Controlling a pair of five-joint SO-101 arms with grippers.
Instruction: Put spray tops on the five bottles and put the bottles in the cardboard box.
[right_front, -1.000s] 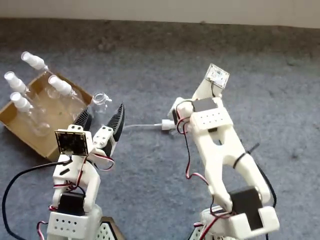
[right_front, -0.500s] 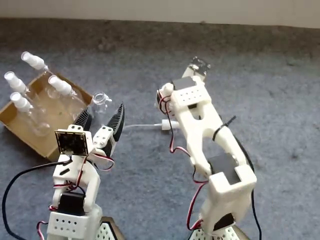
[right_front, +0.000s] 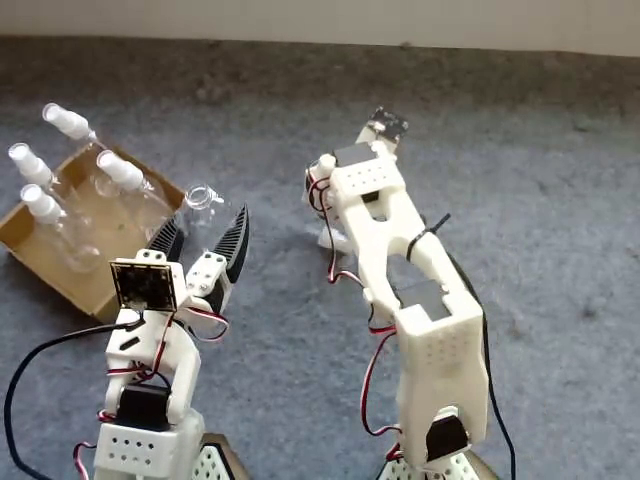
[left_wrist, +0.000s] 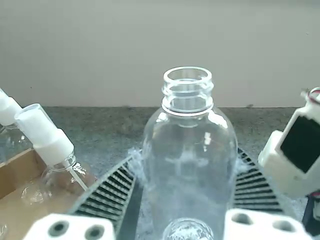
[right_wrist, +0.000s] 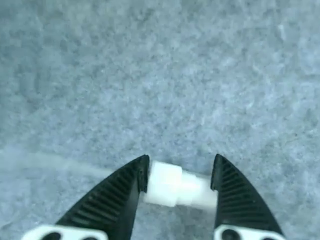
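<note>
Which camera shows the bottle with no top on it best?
The left wrist view: the open bottle stands upright in the left gripper, with its neck and rim plain to see. The high view shows it small beside the cardboard box. The right wrist view faces the spray top on the carpet.

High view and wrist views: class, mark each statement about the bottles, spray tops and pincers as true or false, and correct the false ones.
1. Four capped bottles are in the cardboard box. True.
2. The open bottle has a spray top fitted. False: its neck is bare.
3. The open bottle lies on its side in the box. False: it stands upright outside the box, in the left pincer.
4. The loose spray top lies on the carpet at the right pincer. True.
5. The right pincer hangs over the cardboard box. False: it is down at the carpet, on the far side of the open bottle from the box.
</note>
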